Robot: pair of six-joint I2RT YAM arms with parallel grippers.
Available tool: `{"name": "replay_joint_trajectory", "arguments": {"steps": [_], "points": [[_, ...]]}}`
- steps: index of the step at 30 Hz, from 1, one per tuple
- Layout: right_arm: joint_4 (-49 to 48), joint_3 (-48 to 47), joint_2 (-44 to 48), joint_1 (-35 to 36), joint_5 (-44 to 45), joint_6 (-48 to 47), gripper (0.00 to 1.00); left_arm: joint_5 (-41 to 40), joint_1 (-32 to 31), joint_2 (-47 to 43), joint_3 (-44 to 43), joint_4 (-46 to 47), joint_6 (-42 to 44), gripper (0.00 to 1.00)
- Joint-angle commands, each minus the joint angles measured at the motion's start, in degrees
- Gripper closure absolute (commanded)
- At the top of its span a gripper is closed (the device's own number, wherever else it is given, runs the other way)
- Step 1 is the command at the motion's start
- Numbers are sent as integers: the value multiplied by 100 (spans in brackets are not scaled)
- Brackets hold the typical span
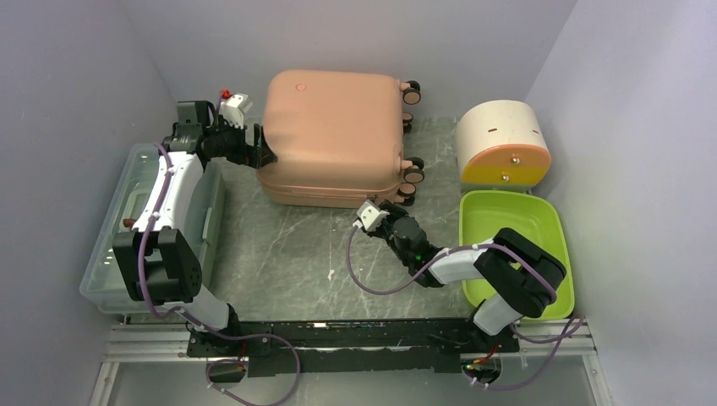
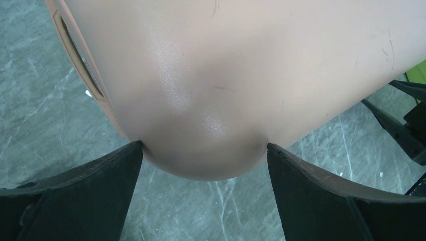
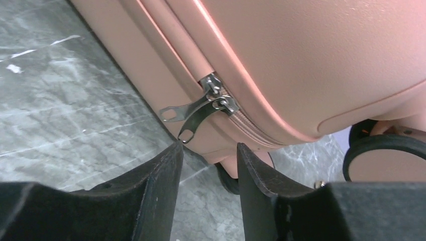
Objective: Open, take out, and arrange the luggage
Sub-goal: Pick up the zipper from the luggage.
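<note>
The salmon-pink luggage lies flat and zipped at the back of the table, wheels to the right. My left gripper stands wide open at its left side. In the left wrist view a rounded corner of the luggage bulges between the fingers of the left gripper, and both tips touch the shell. My right gripper is at the near right corner. In the right wrist view the right gripper is partly open just below two metal zipper pulls on the luggage; one pull's end hangs at the left fingertip, not gripped.
A clear plastic bin stands at the left under my left arm. A lime-green tray sits at the right beside my right arm, with a cream and yellow drum behind it. A luggage wheel is right of my fingers. Walls close in.
</note>
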State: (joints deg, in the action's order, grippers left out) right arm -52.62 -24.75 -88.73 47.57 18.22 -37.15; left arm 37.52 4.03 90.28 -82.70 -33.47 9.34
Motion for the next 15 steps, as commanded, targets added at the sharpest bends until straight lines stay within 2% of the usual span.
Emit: {"name": "replay_joint_trajectory", "arguments": {"steps": [1, 7, 9, 15], "points": [[-582, -209, -32, 16, 487, -101, 57, 127, -62, -227, 18, -4, -108, 1], [-474, -214, 35, 18, 333, -27, 69, 146, -57, -204, -1, 3, -146, 1], [-405, -206, 64, 22, 265, -21, 69, 151, -54, -191, -2, -1, -142, 0], [203, -171, 141, 15, -395, 159, 48, 156, -52, -199, -2, -31, -118, 0]]}}
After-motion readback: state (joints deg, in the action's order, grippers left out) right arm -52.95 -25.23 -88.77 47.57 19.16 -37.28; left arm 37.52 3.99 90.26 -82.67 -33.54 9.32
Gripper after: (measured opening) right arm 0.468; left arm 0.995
